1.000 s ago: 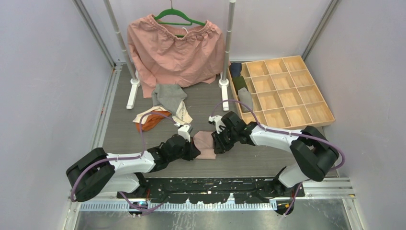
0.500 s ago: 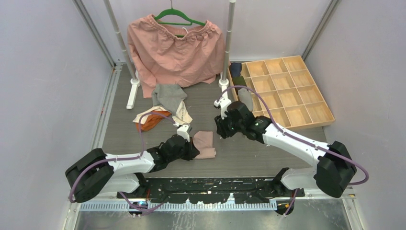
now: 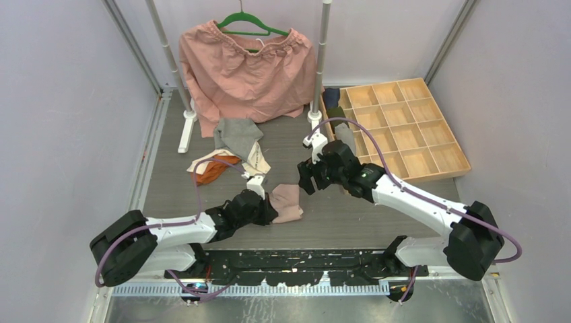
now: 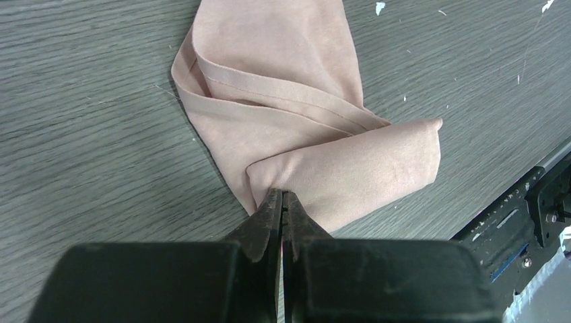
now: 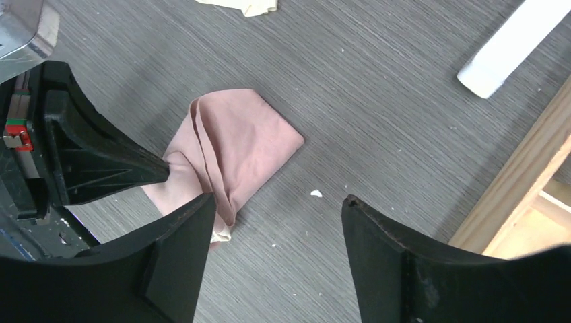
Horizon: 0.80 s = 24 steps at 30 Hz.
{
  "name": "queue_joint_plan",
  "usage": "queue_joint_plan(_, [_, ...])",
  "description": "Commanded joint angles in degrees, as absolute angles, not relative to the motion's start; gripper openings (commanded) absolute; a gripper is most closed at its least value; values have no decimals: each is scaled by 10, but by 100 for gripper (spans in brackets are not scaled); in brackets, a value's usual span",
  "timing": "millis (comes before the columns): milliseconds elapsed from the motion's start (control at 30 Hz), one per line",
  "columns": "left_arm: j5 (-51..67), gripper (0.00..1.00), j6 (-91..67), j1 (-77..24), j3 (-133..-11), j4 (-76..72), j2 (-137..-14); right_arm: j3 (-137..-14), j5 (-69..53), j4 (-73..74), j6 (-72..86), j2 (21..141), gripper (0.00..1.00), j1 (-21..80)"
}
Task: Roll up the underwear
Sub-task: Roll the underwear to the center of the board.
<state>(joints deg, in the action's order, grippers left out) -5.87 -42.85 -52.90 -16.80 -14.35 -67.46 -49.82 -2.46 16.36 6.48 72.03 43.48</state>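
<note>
Top ext: pink underwear (image 3: pixel 288 202) on table (image 3: pixel 337 222), front-centre, partly rolled. L gripper (image 3: pixel 268 204) at its left edge. R gripper (image 3: pixel 306 176) off its far-right corner, not touching cloth.

L wrist: jaws together, pinching the roll's end. Roll axis runs rightward from tips; flat tail stretches away.

R wrist: jaws wide apart, holding nothing; cloth lies to left. L gripper nearer.

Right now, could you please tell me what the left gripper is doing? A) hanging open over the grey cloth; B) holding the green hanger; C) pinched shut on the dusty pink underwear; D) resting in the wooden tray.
C: the left wrist view shows the left gripper closed on a folded edge of the dusty pink underwear.
</note>
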Motion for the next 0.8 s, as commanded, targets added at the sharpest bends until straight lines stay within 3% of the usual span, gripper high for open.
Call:
queue_joint_plan(0, [-78, 1, -420, -527, -159, -96, -669, -481, -30, 103, 44, 686, 72, 455])
queue_joint_plan(167, [-81, 1, -420, -527, -162, -94, -669, -463, 72, 110, -100, 665, 75, 592])
queue_joint_plan(367, [-77, 1, -420, -527, -164, -93, -672, -416, 92, 67, -231, 676, 75, 714])
queue_joint_plan(767, [-67, 1, -415, -527, -185, -89, -676, -405, 78, 51, -370, 739, 77, 745])
